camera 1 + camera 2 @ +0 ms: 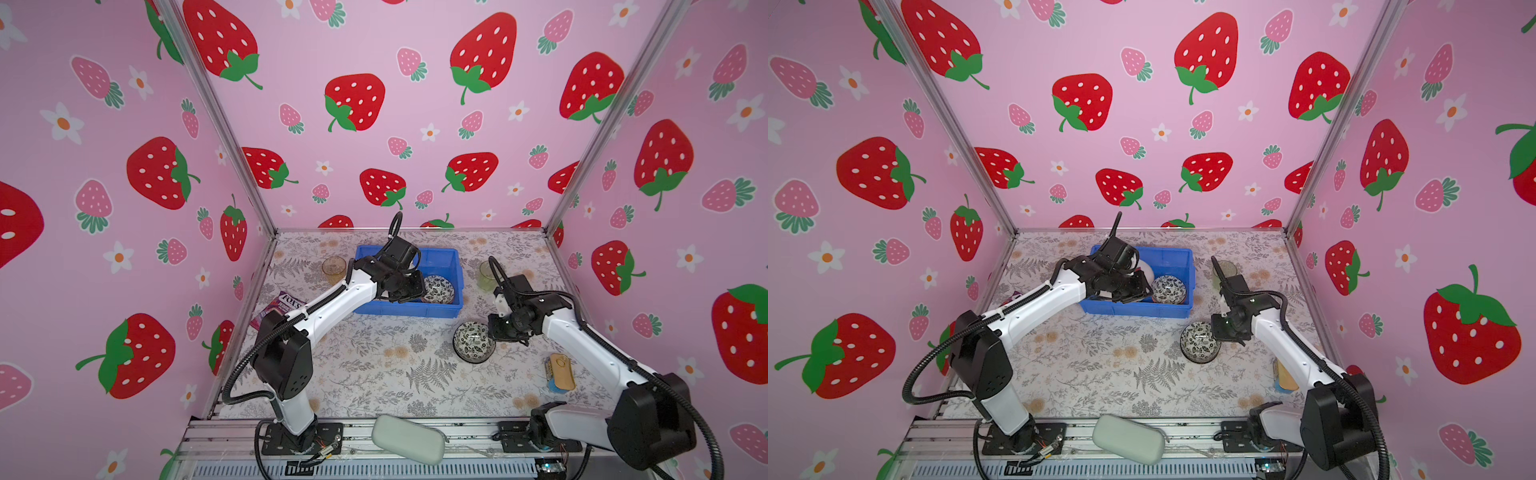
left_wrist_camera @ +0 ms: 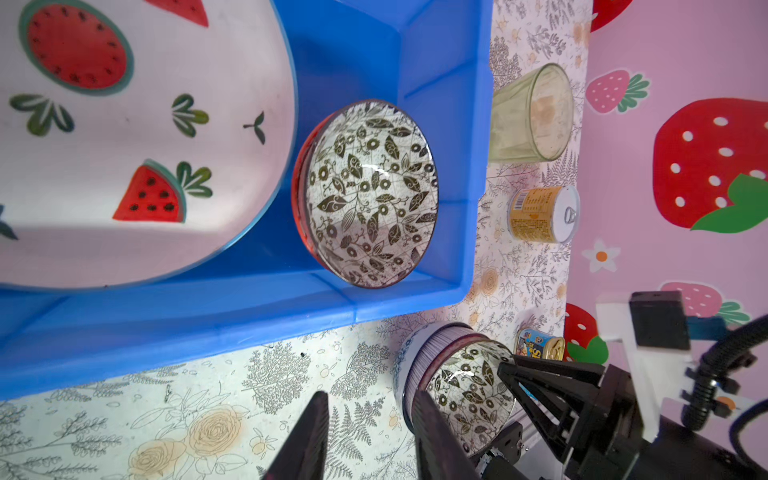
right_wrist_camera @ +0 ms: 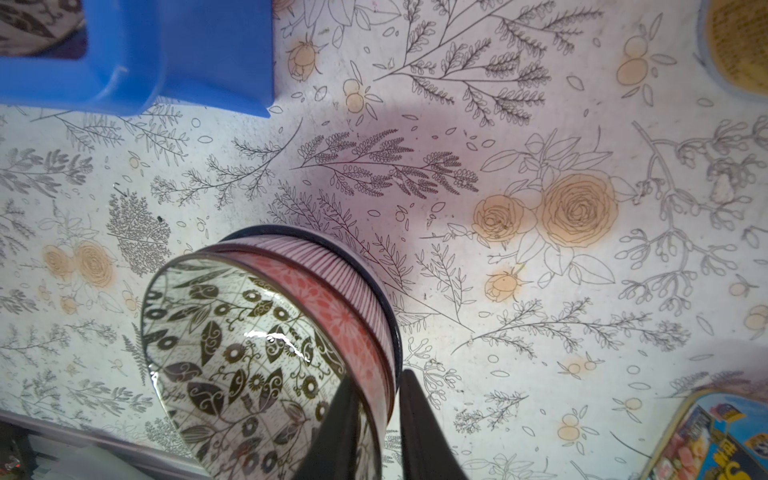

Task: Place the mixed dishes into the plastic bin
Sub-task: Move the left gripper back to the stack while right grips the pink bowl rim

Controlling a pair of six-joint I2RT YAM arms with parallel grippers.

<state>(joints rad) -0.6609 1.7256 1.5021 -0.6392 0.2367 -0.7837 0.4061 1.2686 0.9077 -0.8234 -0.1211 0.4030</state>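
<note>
The blue plastic bin (image 1: 440, 252) stands at the back middle. Inside it lie a white watermelon plate (image 2: 124, 137) and a leaf-patterned bowl (image 2: 370, 195) with an orange outside. My left gripper (image 2: 370, 399) hovers over the bin's near side, open with nothing between its fingers. On the table in front of the bin's right end sits a stack of three nested bowls (image 1: 473, 341). My right gripper (image 3: 380, 376) is closing on its rim, one finger inside the top bowl and one outside. An amber tumbler (image 1: 333, 266) stands left of the bin, a green one (image 1: 486, 274) right of it.
A purple candy bag (image 1: 278, 309) lies by the left wall. A grey-green pouch (image 1: 409, 438) rests on the front rail. A yellow can (image 2: 542, 214) and a flat tin (image 1: 561, 372) sit near the right wall, beside my right arm.
</note>
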